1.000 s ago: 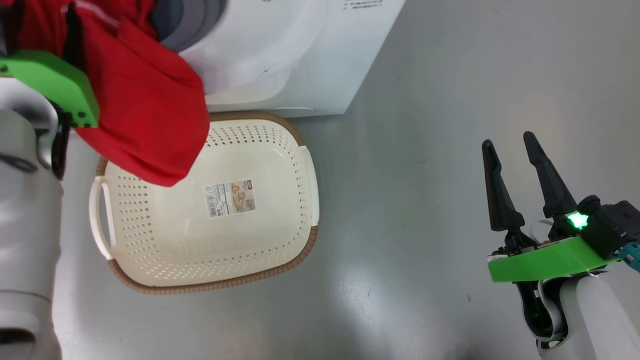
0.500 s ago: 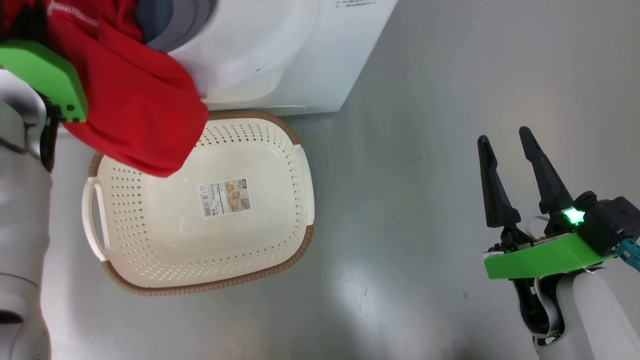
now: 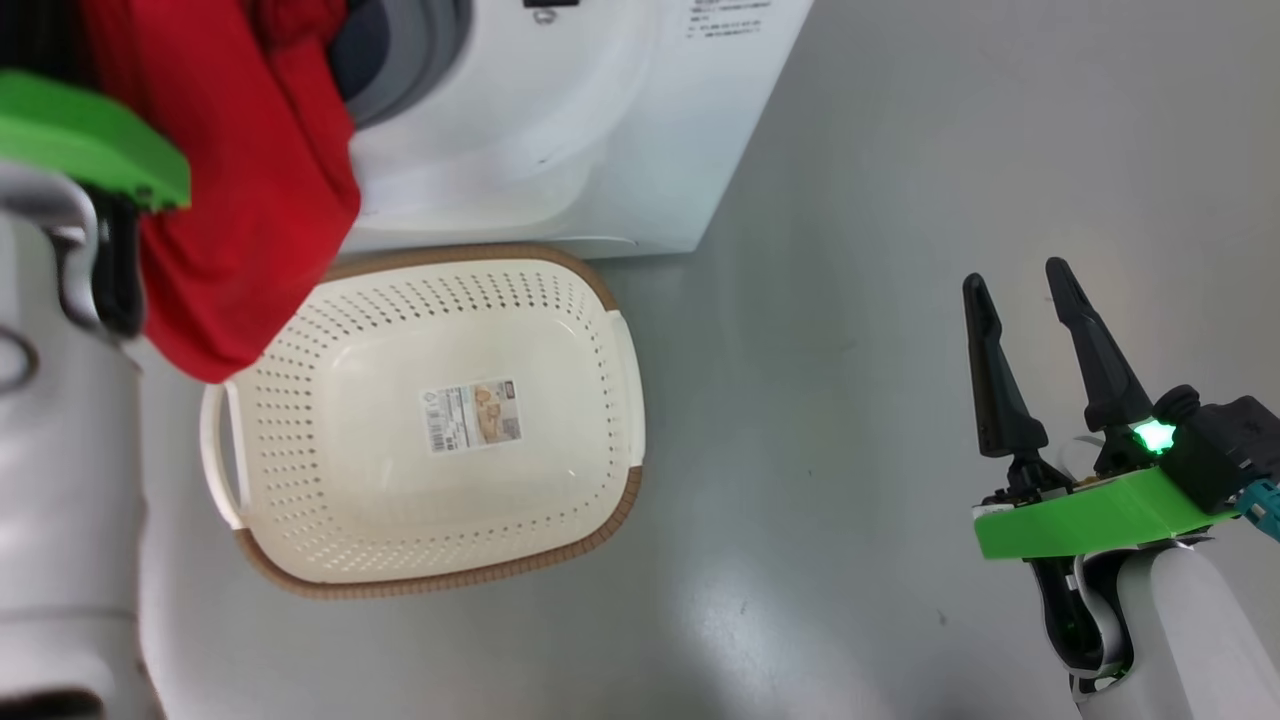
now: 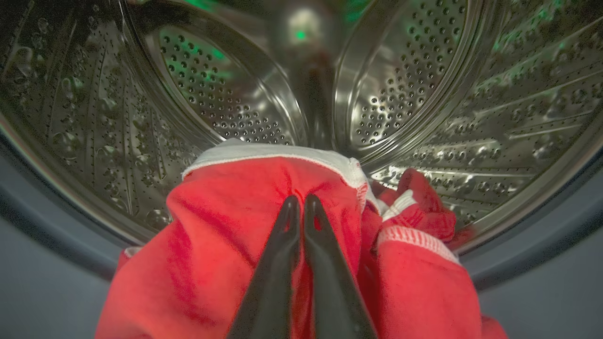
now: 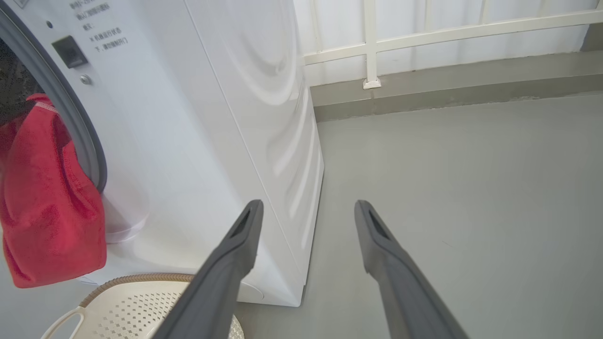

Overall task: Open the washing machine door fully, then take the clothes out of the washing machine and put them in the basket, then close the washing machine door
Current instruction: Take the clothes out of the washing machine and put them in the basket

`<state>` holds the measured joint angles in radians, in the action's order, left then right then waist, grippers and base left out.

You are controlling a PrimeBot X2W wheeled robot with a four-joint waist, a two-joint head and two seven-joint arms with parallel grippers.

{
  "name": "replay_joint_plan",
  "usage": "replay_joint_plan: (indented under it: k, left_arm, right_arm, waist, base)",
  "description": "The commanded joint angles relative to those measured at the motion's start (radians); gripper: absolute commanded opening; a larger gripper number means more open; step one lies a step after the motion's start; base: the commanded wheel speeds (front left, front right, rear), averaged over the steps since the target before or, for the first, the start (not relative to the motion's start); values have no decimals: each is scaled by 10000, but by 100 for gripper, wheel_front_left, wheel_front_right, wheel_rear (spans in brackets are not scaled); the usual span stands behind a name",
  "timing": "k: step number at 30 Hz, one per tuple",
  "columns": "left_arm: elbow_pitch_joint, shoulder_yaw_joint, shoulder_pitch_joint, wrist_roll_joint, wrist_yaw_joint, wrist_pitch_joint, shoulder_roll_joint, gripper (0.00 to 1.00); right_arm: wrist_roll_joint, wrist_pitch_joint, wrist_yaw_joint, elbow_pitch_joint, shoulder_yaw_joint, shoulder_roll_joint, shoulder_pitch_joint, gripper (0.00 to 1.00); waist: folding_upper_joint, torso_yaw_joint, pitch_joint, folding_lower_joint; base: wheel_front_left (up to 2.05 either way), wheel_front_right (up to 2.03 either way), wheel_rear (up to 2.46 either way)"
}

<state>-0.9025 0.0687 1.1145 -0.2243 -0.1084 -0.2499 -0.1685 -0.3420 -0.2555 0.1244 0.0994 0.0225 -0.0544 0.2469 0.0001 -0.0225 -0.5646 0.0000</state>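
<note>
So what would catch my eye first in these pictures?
The bright red garment spilling from the mouth of the washing machine at upper left, pinched in the left tool. Below it sits an empty cream basket on the grey floor. At lower right the right tool hovers open.

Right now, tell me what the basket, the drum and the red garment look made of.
The basket: moulded plastic, cream, slight sheen, punched holes; its brown rim looks woven but is probably plastic too. The drum: polished steel by its look, mirror-bright reflections, perforated. The red garment: soft knit fabric, matte, creased and draping, white stitched trim.
</note>
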Motion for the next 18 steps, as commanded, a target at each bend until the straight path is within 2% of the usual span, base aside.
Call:
replay_joint_plan:
  k: [1,9,18]
  left_arm:
    - [496,276,-383,-119,-76,-115,-396,0]
    - [3767,1206,-2524,-566,-210,-117,567,0]
    - [6573,764,-4813,-1207,-220,-117,993,0]
  right_arm:
    - [40,-63,63,-194,207,38,-279,100]
    - [61,-63,63,-148,158,-42,-535,100]
    - [38,-63,63,-145,210,-102,-673,100]
  waist:
    - [-1,107,135,0]
    - [-1,412,577,0]
    - [-1,567,727,0]
  base:
    - [0,0,0]
    - [0,0,0]
    - [0,0,0]
